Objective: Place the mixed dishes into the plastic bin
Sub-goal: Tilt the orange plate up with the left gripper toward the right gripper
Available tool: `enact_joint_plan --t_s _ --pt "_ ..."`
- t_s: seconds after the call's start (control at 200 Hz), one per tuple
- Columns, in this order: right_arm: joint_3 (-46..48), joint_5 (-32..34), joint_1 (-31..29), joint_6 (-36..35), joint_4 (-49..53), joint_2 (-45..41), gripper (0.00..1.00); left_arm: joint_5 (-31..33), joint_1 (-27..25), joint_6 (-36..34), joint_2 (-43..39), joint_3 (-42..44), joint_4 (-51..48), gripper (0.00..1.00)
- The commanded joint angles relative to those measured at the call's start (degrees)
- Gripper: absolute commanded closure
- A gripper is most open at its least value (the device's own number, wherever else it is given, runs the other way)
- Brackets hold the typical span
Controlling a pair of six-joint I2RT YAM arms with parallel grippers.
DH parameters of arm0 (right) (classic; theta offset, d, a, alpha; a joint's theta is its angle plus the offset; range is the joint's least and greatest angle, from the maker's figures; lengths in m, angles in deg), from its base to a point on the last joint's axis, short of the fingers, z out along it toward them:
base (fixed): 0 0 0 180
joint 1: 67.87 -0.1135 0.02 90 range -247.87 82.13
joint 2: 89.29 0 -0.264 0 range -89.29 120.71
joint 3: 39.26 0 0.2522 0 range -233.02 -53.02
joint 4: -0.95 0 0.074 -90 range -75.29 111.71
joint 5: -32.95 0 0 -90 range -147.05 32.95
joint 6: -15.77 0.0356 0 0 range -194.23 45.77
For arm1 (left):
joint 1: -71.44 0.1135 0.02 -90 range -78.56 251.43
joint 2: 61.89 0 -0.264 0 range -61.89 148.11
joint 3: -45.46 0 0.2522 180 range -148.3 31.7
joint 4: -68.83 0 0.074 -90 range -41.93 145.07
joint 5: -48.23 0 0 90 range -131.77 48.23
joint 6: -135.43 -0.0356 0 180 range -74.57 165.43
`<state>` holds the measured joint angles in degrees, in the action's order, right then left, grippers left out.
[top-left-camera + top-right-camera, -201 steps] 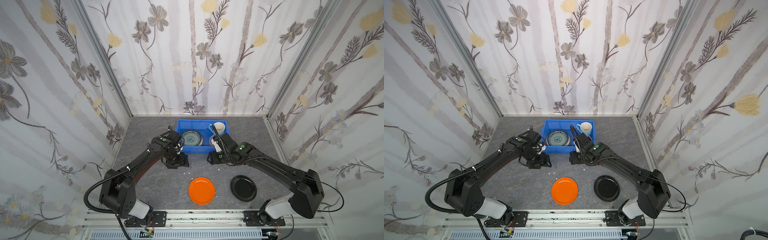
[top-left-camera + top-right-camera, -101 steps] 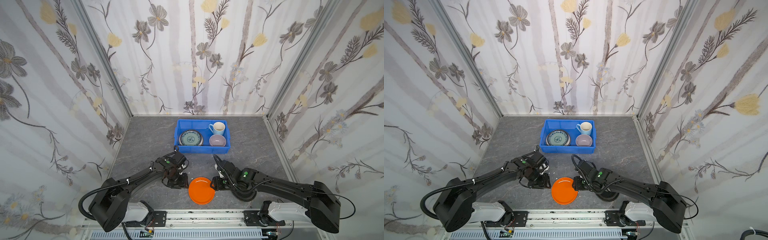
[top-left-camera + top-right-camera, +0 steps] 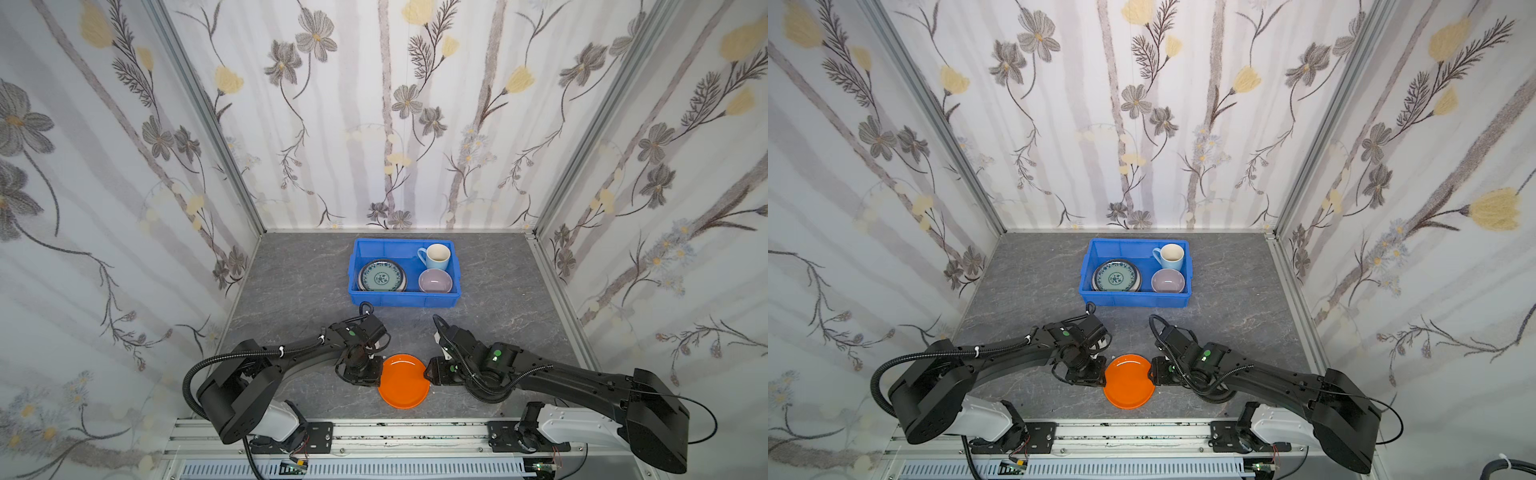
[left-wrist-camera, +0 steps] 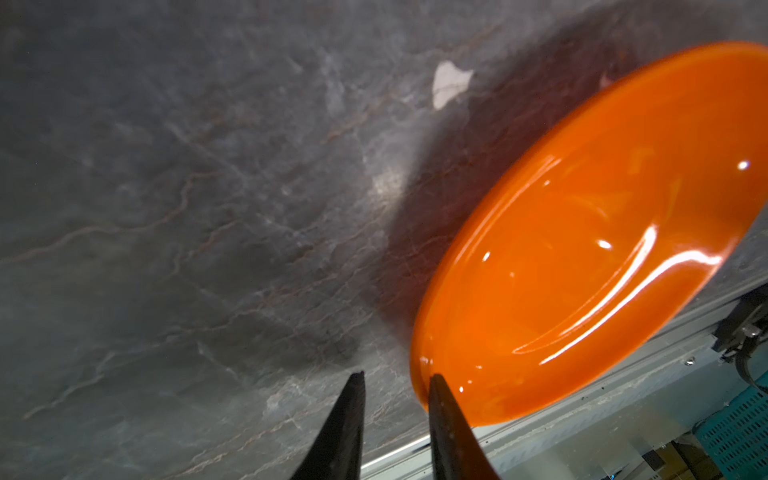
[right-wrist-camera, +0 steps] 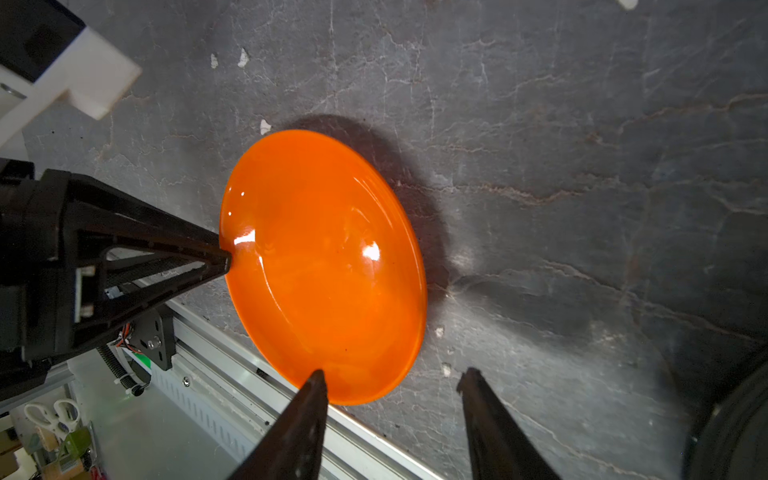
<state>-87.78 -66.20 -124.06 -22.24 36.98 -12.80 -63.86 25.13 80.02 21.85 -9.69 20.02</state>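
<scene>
An orange plate (image 3: pixel 403 380) (image 3: pixel 1128 380) lies flat near the table's front edge. My left gripper (image 3: pixel 377 373) (image 4: pixel 395 376) is at its left rim. The jaws stand narrowly apart, with only bare table between them. One fingertip (image 4: pixel 434 380) touches the rim. My right gripper (image 3: pixel 428 374) (image 5: pixel 392 374) is open at the right rim, with one finger over the plate and the other over the table. The blue plastic bin (image 3: pixel 405 299) (image 3: pixel 1133 299) at the back holds a teal-patterned plate (image 3: pixel 381 277), a lilac bowl (image 3: pixel 435 280) and a light blue mug (image 3: pixel 436 257). The black plate (image 5: pixel 735 436) is mostly hidden under my right arm.
A metal rail (image 3: pixel 374 432) runs just past the table's front edge, close in front of the orange plate. Flowered walls close in the left, right and back. Small white chips (image 5: pixel 265 126) lie on the grey table near the plate.
Both arms have come back from the bin to the front and dropped to either side of the orange plate. My left jaws have narrowed a lot, while the right ones have barely changed.
</scene>
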Motion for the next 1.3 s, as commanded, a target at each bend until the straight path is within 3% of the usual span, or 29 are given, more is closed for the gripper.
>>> enact_joint_plan --t_s 0.0,0.894,0.974,1.159,1.294 --pt "0.83 -0.67 -0.31 1.25 -3.05 0.2 0.47 1.26 -0.1 0.59 1.73 0.0 0.96 0.75" --pt "1.78 -6.09 -1.09 -0.04 -12.06 10.82 0.5 -0.06 -0.19 -1.54 9.87 -3.61 0.94 0.88" --pt "1.75 -6.71 -1.03 -0.27 -12.44 11.6 0.56 -0.13 -0.18 -1.71 10.55 -3.85 1.2 0.88" --pt "1.21 -7.83 -0.89 -0.65 -12.57 12.72 0.79 0.14 -0.03 -2.47 11.79 -5.14 0.78 0.88" --pt "0.05 -7.53 0.12 -1.46 -10.33 12.33 0.88 0.75 -0.01 -3.45 12.73 -6.89 -0.51 0.87"
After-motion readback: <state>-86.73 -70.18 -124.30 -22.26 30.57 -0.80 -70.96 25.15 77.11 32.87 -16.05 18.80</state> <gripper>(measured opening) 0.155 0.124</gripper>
